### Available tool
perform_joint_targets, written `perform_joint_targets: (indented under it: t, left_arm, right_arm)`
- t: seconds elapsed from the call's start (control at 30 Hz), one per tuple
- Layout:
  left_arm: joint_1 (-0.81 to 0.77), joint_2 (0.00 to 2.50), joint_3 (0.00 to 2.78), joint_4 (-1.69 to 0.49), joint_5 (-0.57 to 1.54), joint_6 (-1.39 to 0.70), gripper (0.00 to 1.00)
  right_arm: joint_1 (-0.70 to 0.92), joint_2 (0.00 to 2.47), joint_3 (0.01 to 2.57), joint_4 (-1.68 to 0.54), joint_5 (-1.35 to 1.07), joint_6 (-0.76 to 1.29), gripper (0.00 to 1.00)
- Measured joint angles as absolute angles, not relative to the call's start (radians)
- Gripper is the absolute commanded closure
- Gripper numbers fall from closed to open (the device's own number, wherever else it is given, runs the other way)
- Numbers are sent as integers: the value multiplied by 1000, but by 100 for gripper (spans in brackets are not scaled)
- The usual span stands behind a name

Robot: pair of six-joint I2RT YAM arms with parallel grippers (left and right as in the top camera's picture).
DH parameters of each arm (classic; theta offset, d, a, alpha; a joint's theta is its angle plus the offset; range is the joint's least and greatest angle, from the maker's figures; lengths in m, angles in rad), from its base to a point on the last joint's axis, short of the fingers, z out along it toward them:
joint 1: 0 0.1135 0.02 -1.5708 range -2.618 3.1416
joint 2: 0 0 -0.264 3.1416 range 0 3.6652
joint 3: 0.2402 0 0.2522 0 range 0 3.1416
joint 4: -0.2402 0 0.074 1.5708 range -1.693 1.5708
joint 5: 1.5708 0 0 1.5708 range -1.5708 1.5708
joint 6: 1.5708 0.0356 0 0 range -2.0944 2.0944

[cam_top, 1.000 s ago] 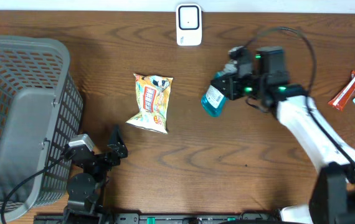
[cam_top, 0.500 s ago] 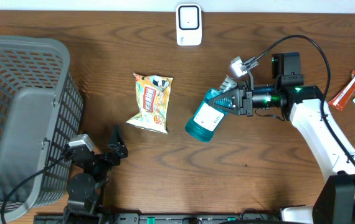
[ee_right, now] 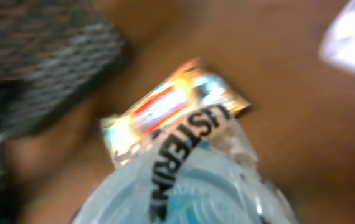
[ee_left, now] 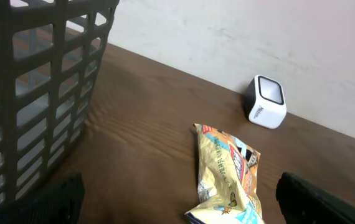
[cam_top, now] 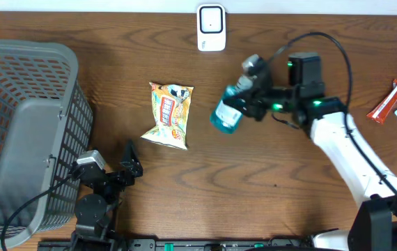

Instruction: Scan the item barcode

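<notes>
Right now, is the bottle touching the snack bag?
Apart. The overhead view shows a strip of bare table between the bottle and the snack bag.

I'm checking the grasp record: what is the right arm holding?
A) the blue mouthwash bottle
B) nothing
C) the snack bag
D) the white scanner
A: the right fingers are closed on the blue mouthwash bottle, while the snack bag lies apart from them, untouched.

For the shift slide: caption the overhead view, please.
Right hand grips blue plastic mouthwash bottle beside yellow snack bag, near white scanner.
</notes>
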State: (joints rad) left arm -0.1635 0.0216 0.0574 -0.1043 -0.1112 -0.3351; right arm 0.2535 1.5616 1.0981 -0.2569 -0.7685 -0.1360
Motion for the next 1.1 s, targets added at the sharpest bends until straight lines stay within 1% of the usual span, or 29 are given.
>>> perform_joint_targets:
  t: [0.07, 0.2, 0.27, 0.37, 0.6, 0.83, 1.0, 1.1]
  left_arm:
    - [-163, 22, 57, -104, -111, -335, 2]
    - [-164, 22, 57, -104, -112, -335, 2]
    - [-164, 22, 57, -104, -112, -335, 2]
    - [-163, 22, 57, -105, -111, -336, 2]
    - [-163, 22, 57, -104, -111, -336, 2]
    - [-163, 22, 57, -104, -111, -335, 2]
    - [-164, 22, 57, -104, -112, -335, 2]
    - [-163, 22, 57, -105, -111, -335, 2]
  right_arm:
    - [303, 1562, 1098, -163, -593, -108, 99]
    - [368, 1583, 1116, -68, -315, -78, 99]
    - [378, 1640, 1175, -63, -215, -78, 99]
    - [384, 1781, 1331, -73, -73, -86, 99]
    - [390, 2103, 1757, -193, 167, -145, 99]
    - [430, 2392, 2135, -237, 377, -234, 99]
    - [483, 2529, 2297, -198, 517, -333, 99]
    - [519, 2582, 2352, -187, 616, -402, 99]
